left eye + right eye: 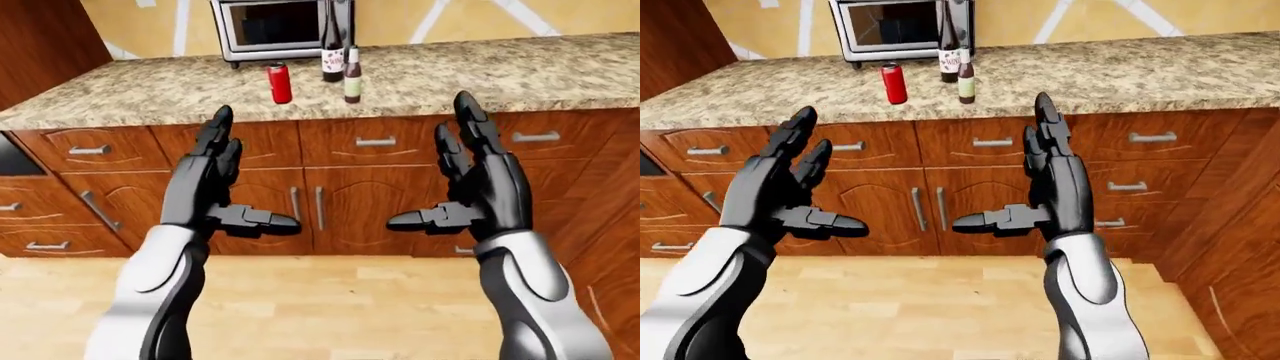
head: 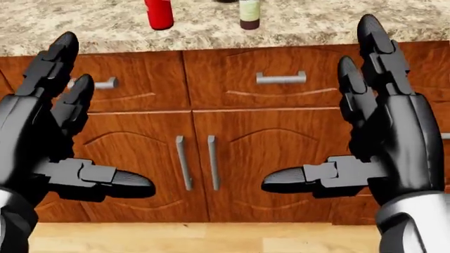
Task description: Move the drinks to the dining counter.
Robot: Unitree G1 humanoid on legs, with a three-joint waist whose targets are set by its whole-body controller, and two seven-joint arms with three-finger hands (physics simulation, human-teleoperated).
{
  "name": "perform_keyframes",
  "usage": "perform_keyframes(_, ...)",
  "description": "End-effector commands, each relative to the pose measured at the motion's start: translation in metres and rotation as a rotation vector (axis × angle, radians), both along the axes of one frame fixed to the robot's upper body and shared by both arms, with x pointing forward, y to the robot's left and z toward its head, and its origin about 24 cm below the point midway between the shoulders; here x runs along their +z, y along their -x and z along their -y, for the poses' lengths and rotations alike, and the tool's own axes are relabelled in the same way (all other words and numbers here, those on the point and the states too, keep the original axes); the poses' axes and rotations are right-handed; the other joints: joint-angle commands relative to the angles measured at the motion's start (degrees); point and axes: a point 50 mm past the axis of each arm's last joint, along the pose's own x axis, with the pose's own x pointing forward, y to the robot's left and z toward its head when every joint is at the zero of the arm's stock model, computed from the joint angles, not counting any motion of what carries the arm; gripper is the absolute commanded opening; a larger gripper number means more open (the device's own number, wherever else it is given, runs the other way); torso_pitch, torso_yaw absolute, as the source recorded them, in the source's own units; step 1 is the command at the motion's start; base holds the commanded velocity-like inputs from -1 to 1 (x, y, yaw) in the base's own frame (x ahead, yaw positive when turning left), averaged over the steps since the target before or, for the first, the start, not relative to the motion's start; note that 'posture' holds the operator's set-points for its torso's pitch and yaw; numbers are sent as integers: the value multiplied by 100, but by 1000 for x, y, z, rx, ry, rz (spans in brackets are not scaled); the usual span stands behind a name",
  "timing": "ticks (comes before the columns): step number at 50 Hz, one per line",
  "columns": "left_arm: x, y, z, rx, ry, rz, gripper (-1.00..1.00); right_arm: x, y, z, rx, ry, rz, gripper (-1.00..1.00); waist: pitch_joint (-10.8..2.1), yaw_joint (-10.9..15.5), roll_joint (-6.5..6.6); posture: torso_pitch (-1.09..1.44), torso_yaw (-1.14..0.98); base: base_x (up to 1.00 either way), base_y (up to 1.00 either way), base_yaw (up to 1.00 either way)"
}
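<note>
Three drinks stand on the granite counter (image 1: 500, 75): a red can (image 1: 280, 82), a small brown bottle with a pale label (image 1: 352, 75), and a dark wine bottle (image 1: 332, 52) behind it, close to the microwave. Both black hands are raised in front of the cabinets, well below and short of the drinks. My left hand (image 1: 225, 180) is open, fingers up, thumb pointing right. The right hand (image 1: 455, 176) mirrors it, open and empty. The head view shows only the can's lower part (image 2: 159, 15) and the small bottle's base (image 2: 249, 16).
A steel microwave (image 1: 275, 28) sits against the yellow wall at the counter's top edge. Wooden drawers and double doors (image 1: 305, 210) run beneath the counter. A tall wooden panel (image 1: 45, 45) rises at upper left. Light wood floor (image 1: 320, 307) lies below.
</note>
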Motion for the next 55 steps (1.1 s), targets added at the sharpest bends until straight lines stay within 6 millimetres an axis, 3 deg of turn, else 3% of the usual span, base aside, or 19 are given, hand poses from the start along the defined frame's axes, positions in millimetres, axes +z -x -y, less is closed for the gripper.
perform_keyframes(1, 14, 2, -2, 15, 0, 52, 100, 15, 3, 0, 5, 2, 72, 100, -9, -9, -30, 0, 0, 64, 48, 0)
perform_keyframes(4, 19, 2, -1, 11, -4, 64, 100, 16, 3, 3, -11, -8, 75, 100, -75, 126, -246, 0, 0, 58, 29, 0)
perform_keyframes(6, 20, 1, -1, 12, -6, 66, 100, 16, 2, 4, -20, -5, 76, 100, -95, 115, -117, 0, 0, 30, 0, 0)
perform_keyframes(9, 23, 2, -2, 13, -5, 71, 100, 16, 3, 6, -27, -10, 78, 100, -79, 188, -236, 0, 0, 28, 0, 0)
perform_keyframes(15, 30, 2, -3, 16, -5, 84, 100, 21, 6, 10, -39, -17, 95, 100, -159, 232, -813, 0, 0, 33, 0, 0)
perform_keyframes(16, 32, 2, -3, 16, -3, 85, 100, 21, 5, 11, -45, -18, 93, 100, -36, 216, -547, 0, 0, 36, 0, 0)
perform_keyframes(17, 33, 2, -2, 15, -4, 88, 100, 22, 6, 11, -46, -19, 96, 100, 144, 214, -656, 0, 0, 36, 0, 0)
perform_keyframes(19, 36, 3, -3, 15, -5, 93, 100, 24, 7, 12, -47, -19, 102, 100, 17, 152, -744, 0, 0, 36, 0, 0)
perform_keyframes(24, 37, 5, -7, 26, 0, 98, 100, 31, 8, 13, -54, -21, 114, 100, 62, 120, -589, 0, 0, 36, 0, 0)
perform_keyframes(27, 41, 6, -7, 25, -2, 104, 100, 33, 9, 15, -61, -23, 119, 100, 13, 116, -325, 0, 0, 36, 0, 0)
perform_keyframes(29, 42, 6, -7, 24, -2, 106, 100, 34, 10, 17, -65, -27, 124, 100, -149, 161, 80, 0, 0, 38, 0, 0)
perform_keyframes(30, 43, 6, -6, 23, -3, 107, 100, 34, 11, 17, -67, -27, 124, 100, -45, 196, -178, 0, 0, 39, 0, 0)
perform_keyframes(32, 44, 6, -6, 24, -3, 109, 100, 35, 11, 18, -69, -27, 126, 100, -32, 234, -122, 0, 0, 39, 0, 0)
perform_keyframes(39, 44, 7, -9, 29, 0, 113, 100, 36, 17, 24, -91, -38, 138, 100, 23, 342, -422, 0, 0, 36, 0, 0)
perform_keyframes(43, 45, 7, -9, 31, 1, 115, 100, 33, 16, 26, -99, -50, 119, 100, -93, 156, -625, 0, 0, 0, -12, -13)
perform_keyframes(44, 45, 7, -9, 32, 1, 114, 100, 32, 16, 26, -96, -47, 118, 100, -289, 174, -795, 0, 0, 0, 0, -62)
perform_keyframes(46, 45, 7, -9, 31, 1, 114, 100, 30, 16, 25, -92, -39, 116, 100, -27, 207, -871, 0, 0, 0, 0, -63)
perform_keyframes(53, 46, 7, -13, 40, 8, 117, 100, 29, 15, 22, -88, -3, 117, 100, 103, 169, -732, 0, 0, 0, -4, 0)
perform_keyframes(55, 46, 7, -13, 40, 7, 118, 100, 31, 16, 23, -88, -9, 121, 100, -17, 175, -559, 0, 0, 4, 0, 0)
